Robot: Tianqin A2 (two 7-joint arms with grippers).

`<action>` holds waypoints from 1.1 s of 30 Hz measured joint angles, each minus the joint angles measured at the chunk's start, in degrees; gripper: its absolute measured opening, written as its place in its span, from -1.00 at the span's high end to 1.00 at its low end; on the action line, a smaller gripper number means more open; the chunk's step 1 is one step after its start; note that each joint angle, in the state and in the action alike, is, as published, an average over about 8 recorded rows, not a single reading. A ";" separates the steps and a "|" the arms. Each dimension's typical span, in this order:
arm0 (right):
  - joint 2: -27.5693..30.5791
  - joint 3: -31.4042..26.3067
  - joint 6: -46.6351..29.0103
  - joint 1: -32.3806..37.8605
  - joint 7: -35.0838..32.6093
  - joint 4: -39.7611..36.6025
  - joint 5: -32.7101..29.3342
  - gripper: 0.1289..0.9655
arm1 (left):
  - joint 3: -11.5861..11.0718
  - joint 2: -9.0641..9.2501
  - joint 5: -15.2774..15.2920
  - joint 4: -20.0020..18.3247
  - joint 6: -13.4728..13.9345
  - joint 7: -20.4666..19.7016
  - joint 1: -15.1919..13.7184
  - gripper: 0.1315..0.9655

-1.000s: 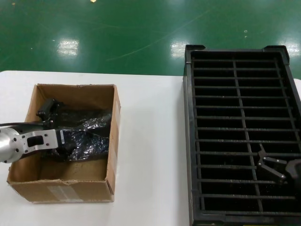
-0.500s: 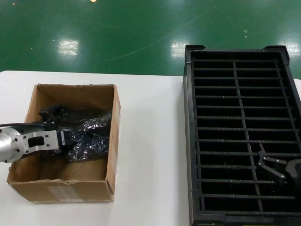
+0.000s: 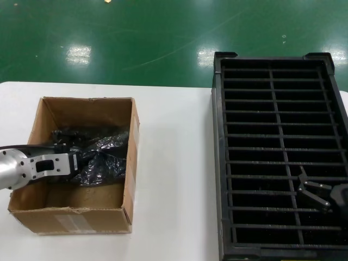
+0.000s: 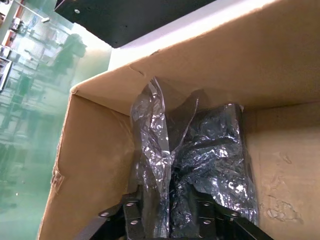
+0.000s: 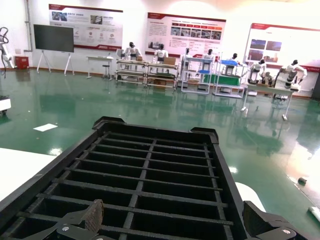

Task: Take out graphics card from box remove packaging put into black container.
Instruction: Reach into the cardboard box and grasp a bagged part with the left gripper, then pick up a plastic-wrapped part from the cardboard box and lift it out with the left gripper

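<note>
Left gripper (image 4: pixel 170 220) reaches into the box (image 3: pixel 128 179), its fingers (image 4: pixel 134 220) still closing on the crinkly packaging (image 4: pixel 200 160) just ahead; lift slowly, straight up. Right gripper (image 3: pixel 326 197) waits spread over the black container (image 3: pixel 217 163).

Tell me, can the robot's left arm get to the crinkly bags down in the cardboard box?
Probably yes. The left gripper is already down inside the open box, right at the crinkly bags, with nothing covering them. The right gripper waits over the black container.
</note>
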 joint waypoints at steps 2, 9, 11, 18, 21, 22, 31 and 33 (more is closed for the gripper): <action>0.00 0.00 0.00 0.00 0.00 0.00 0.00 -1.00 | -0.10 0.13 -0.11 0.50 -0.13 0.46 -0.13 0.36; 0.00 0.00 0.00 0.00 0.00 0.00 0.00 -1.00 | -0.71 0.72 -0.64 2.24 -1.28 2.19 -0.63 0.63; 0.00 0.00 0.00 0.00 0.00 0.00 0.00 -1.00 | -0.88 0.89 -0.82 2.61 -1.62 2.62 -0.68 0.72; 0.00 0.00 0.00 0.00 0.00 0.00 0.00 -1.00 | -1.28 1.28 -1.18 3.11 -2.67 3.55 -0.46 0.88; 0.00 0.00 0.00 0.00 0.00 0.00 0.00 -1.00 | -1.37 1.27 -1.13 2.79 -3.08 3.52 -0.16 0.95; 0.00 0.00 0.00 0.00 0.00 0.00 0.00 -1.00 | -1.41 1.22 -1.09 2.56 -3.21 3.41 -0.01 0.95; 0.00 0.00 0.00 0.00 0.00 0.00 0.00 -1.00 | -2.75 -1.79 1.43 -6.50 -4.97 -0.91 3.62 0.97; 0.00 0.00 0.00 0.00 0.00 0.00 0.00 -1.00 | -3.67 -3.27 2.66 -10.85 -5.43 -2.98 5.38 0.98</action>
